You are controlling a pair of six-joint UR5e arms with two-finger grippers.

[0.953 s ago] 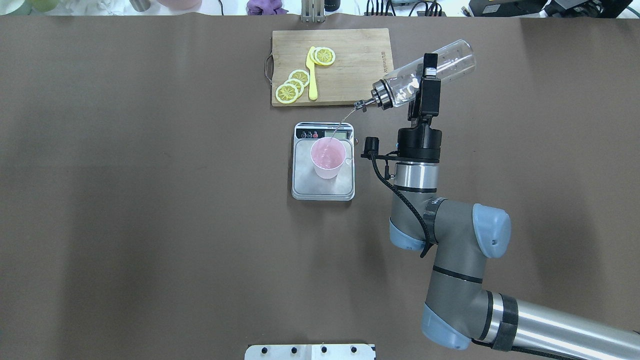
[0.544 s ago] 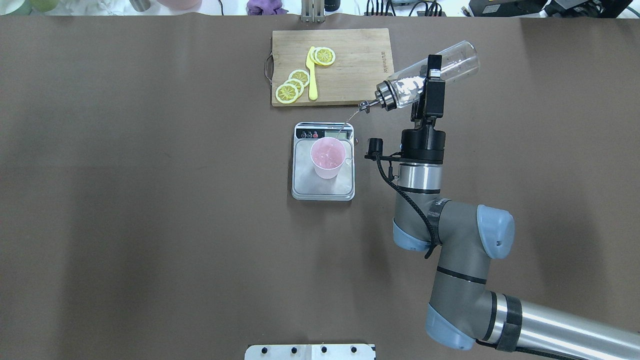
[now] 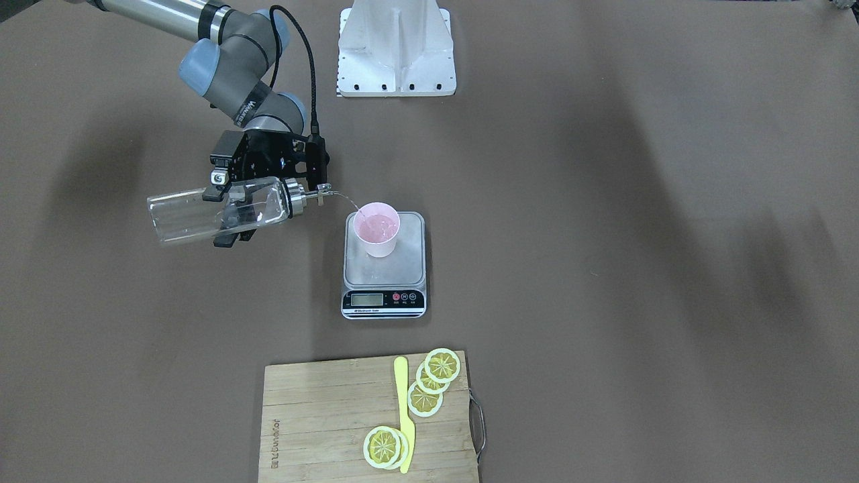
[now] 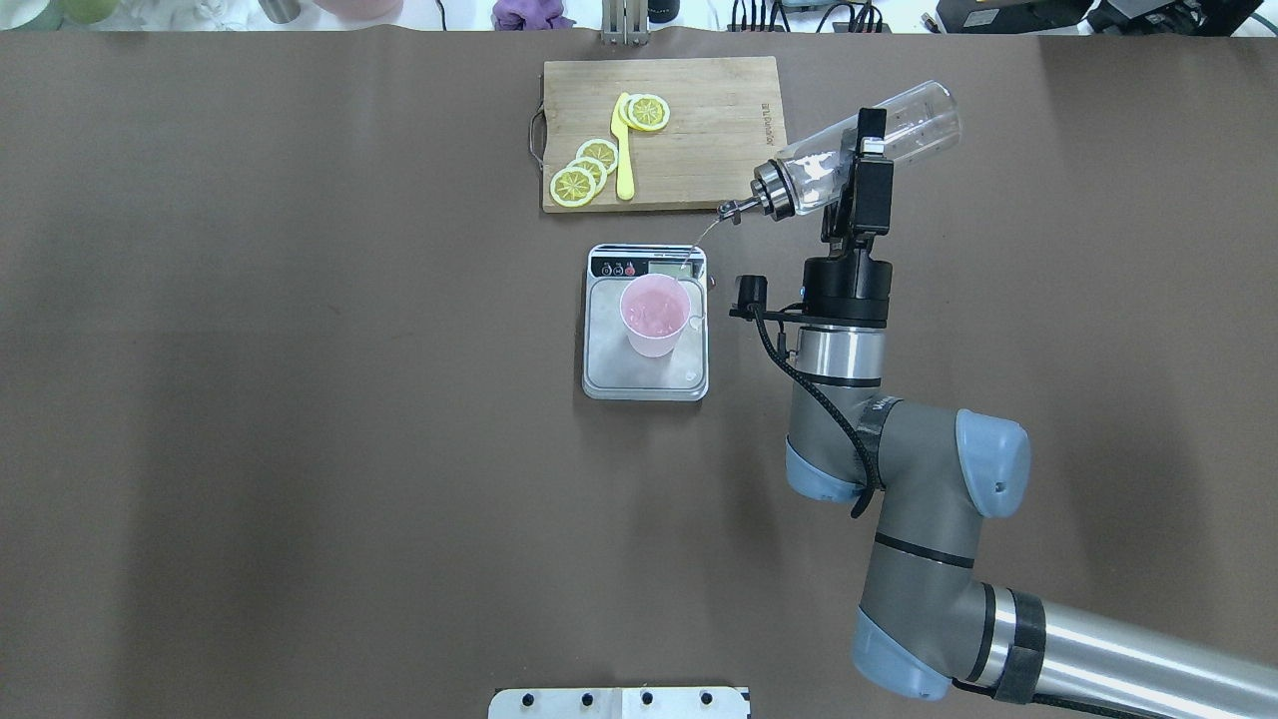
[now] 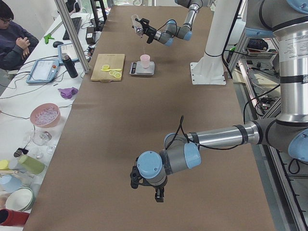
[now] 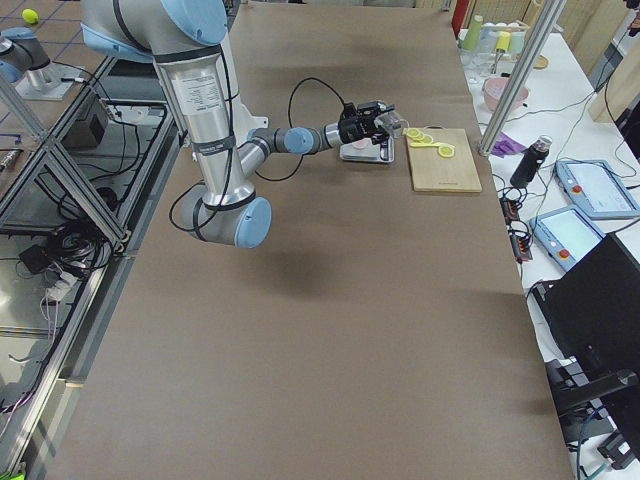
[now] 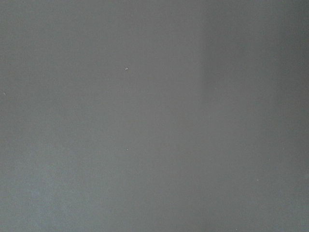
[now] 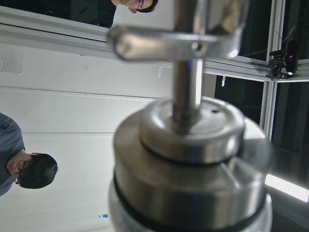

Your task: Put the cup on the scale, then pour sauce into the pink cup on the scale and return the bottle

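The pink cup (image 4: 654,318) stands upright on the steel scale (image 4: 644,381), near its display end. My right gripper (image 4: 865,165) is shut on the clear glass bottle (image 4: 904,122), which is tipped with its metal spout down toward the cup. A thin stream of sauce (image 4: 699,240) arcs from the spout into the cup (image 3: 378,231). The right wrist view is filled by the bottle's metal pourer cap (image 8: 188,145). My left gripper (image 5: 156,195) hangs over bare table far from the scale, and I cannot tell whether it is open or shut.
A wooden cutting board (image 4: 699,150) with lemon slices and a yellow knife (image 4: 624,150) lies just beyond the scale. The robot's white base plate (image 3: 396,47) sits in front of the scale. A person sits at the side bench (image 5: 14,41) with bowls and cups.
The right arm and the bottle have drifted slightly right and the bottle's tilt has eased a little. The stream still runs into the cup.
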